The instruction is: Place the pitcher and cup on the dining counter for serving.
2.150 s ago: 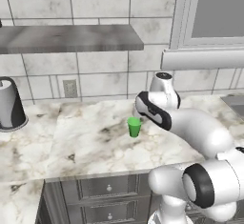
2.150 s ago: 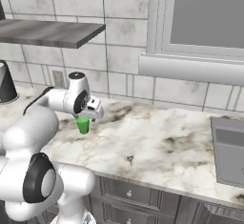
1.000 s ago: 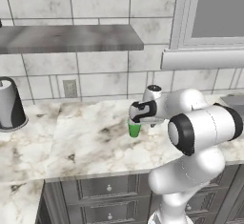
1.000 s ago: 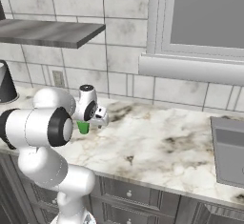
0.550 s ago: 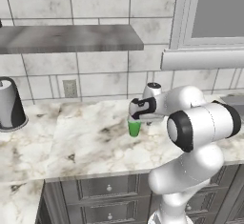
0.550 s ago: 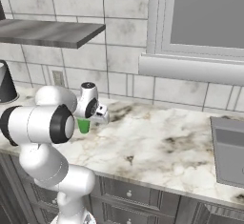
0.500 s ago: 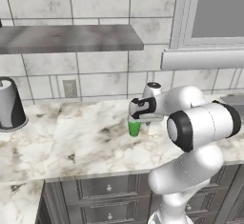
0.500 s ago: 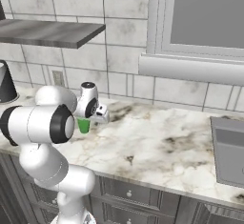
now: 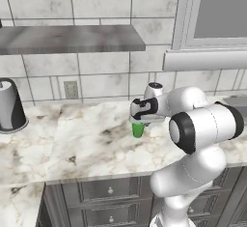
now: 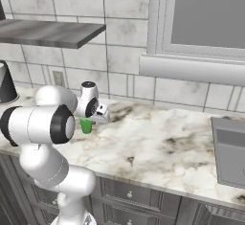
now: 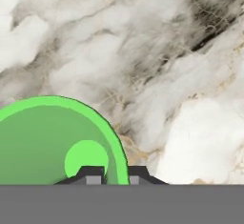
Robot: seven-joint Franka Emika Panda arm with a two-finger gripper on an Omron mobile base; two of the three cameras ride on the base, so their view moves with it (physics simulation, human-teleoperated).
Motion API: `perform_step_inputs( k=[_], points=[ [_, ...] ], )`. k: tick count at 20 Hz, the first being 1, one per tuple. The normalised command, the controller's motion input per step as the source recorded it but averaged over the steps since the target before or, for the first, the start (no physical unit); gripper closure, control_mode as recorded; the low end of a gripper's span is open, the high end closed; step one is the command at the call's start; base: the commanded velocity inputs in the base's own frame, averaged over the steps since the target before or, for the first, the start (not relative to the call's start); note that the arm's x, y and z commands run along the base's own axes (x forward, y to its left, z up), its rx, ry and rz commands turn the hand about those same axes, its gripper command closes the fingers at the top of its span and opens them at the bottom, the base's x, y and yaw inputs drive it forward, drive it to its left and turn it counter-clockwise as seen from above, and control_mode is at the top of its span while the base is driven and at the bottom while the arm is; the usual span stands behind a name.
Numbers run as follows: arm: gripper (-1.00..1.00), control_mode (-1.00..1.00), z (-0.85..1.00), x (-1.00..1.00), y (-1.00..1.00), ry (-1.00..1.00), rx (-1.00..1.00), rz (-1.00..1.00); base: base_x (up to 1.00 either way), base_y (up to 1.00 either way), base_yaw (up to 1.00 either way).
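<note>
The small green cup [image 9: 138, 131] stands on the marble wall counter [image 9: 72, 144], also seen in the right base view [image 10: 86, 126]. My gripper [image 9: 138, 123] comes down on it from above, hand pointing at the counter [image 10: 89, 120]. In the hand view the cup [image 11: 47, 142] sits at the lower left, and my gripper [image 11: 116, 174] straddles its right rim: one fingertip [image 11: 90, 173] is inside the cup, the other just outside, close against the wall. The cup rests on the counter. The pitcher and the dining counter are out of view.
A grey cylindrical container [image 9: 10, 106] stands at the counter's far left. A grey shelf [image 9: 72, 37] hangs above on the tiled wall. A sink [image 10: 232, 147] is set into the counter at the right. Drawers run below the counter's front edge.
Since two seconds ago the arm has folded and the hand has come down onto the cup's rim. Over the last half second the cup has shifted slightly to the right.
</note>
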Motion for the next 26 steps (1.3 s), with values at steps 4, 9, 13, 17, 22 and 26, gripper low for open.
perform_step_inputs(
  k=[4,9,13,17,22,26],
  points=[
    [1.0,-1.0,0.05,0.0,0.0,-0.05,0.0,0.0,0.0,0.0,0.0],
    [1.0,-1.0,0.4,-0.12,0.0,-0.17,0.0,0.0,0.0,0.0,0.0],
    [1.0,-1.0,0.72,-0.42,0.0,-0.33,0.0,0.0,0.0,0.0,0.0],
    [1.0,-1.0,0.76,-0.41,0.0,-0.34,0.0,0.0,0.0,0.0,0.0],
    [1.0,-1.0,0.72,-0.53,0.0,-0.35,0.0,0.0,0.0,0.0,0.0],
    [1.0,-1.0,0.64,-0.62,-0.03,-0.27,0.0,0.0,0.0,0.0,0.0]
  ],
)
